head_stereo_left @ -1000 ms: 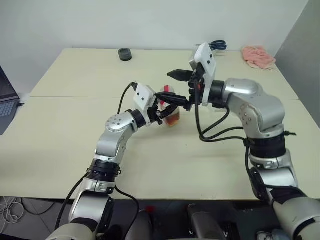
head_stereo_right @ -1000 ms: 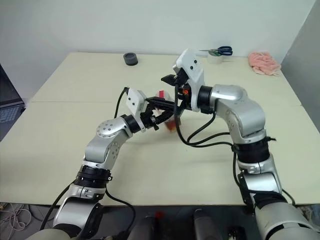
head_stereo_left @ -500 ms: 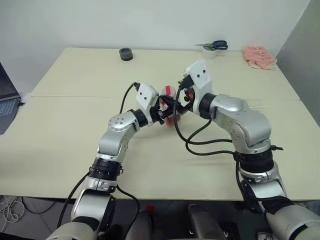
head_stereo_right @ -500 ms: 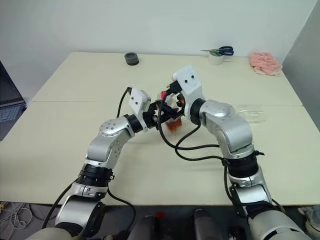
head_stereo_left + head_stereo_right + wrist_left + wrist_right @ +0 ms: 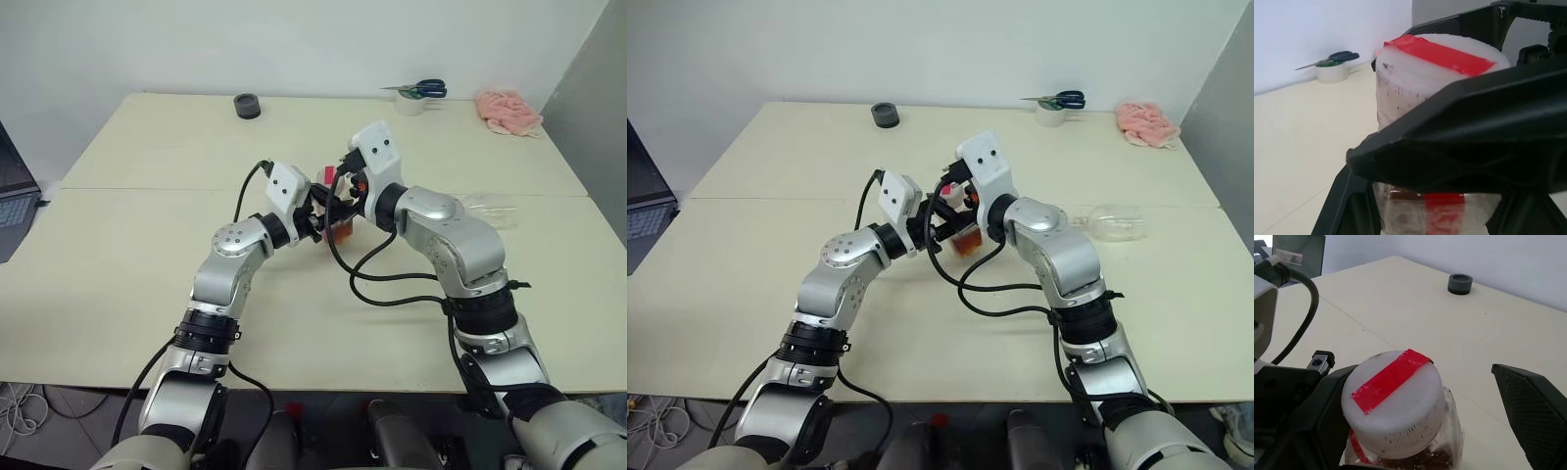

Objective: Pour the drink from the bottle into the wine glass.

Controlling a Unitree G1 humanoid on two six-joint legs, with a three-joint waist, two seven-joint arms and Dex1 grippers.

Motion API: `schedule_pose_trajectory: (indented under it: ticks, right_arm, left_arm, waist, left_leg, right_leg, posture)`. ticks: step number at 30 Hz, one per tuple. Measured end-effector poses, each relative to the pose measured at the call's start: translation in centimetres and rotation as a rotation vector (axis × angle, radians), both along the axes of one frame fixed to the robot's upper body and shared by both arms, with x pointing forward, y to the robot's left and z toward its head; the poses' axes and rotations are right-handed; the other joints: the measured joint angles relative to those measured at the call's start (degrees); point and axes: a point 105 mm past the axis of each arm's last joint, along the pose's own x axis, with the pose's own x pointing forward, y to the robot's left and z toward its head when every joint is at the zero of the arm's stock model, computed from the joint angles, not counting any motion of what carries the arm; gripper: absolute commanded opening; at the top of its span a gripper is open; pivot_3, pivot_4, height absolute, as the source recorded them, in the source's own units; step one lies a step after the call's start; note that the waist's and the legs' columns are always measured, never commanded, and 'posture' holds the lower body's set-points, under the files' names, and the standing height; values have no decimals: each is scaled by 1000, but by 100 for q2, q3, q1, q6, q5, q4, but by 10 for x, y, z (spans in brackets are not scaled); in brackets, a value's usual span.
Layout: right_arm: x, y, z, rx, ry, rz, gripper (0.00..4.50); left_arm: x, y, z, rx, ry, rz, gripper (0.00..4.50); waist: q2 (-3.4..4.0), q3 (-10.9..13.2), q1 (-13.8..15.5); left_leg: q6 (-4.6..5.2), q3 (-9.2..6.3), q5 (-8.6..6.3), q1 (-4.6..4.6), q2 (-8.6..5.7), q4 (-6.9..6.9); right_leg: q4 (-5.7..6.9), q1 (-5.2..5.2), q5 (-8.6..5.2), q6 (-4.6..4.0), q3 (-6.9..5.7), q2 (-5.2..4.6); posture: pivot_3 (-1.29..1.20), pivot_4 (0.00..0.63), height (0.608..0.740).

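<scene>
The right pincer [image 5: 1415, 416] has swung in from above and now hangs spread wide around the white cap [image 5: 1392, 399] — probably to unscrew it. The left pincer [image 5: 323, 211] clamps the bottle [image 5: 965, 238] above the tabletop [image 5: 147, 255]; the wine glass [image 5: 1115, 223] lies toppled, well apart.

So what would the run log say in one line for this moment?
left gripper: shut on bottle | right gripper: open around white cap | wine glass: lying on table
</scene>
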Motion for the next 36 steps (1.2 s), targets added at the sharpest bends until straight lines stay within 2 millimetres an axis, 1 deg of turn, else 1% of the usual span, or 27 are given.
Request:
schedule_pose_trajectory:
  ticks: [11,26,33,35,36]
  right_arm:
    - [7,-2,2,26,29,7,4500]
    - [1,-17,6,5,7,59,4500]
    - [-13,-37,6,-32,10,119,4500]
    - [-16,-46,5,-38,20,126,4500]
    - [-15,-54,4,-40,27,105,4500]
  left_arm:
    - [1,0,-1,1,11,6,2048]
    - [-5,-9,1,19,-5,-33,1953]
    - [-5,-9,1,21,-9,-32,1949]
    - [-4,-5,2,20,-10,-17,1946]
    - [-3,0,2,21,-10,-5,1946]
  waist:
    - [0,0,1]
    - [0,0,3]
    - [0,0,5]
    - [0,0,4]
    - [0,0,2]
  left_leg:
    - [0,0,0,0,0,0]
    - [0,0,0,-2,-1,0]
    - [1,0,0,-2,0,1]
    - [1,0,0,-1,0,1]
    - [1,2,0,-1,-1,1]
  right_leg:
    - [0,0,0,0,0,0]
    - [-1,0,0,0,0,0]
    - [-1,0,0,0,0,1]
    - [-2,1,0,0,1,1]
    - [-2,1,0,0,4,1]
  posture:
    - [0,150,740]
    - [0,150,740]
    - [0,150,740]
    - [0,150,740]
    - [0,150,740]
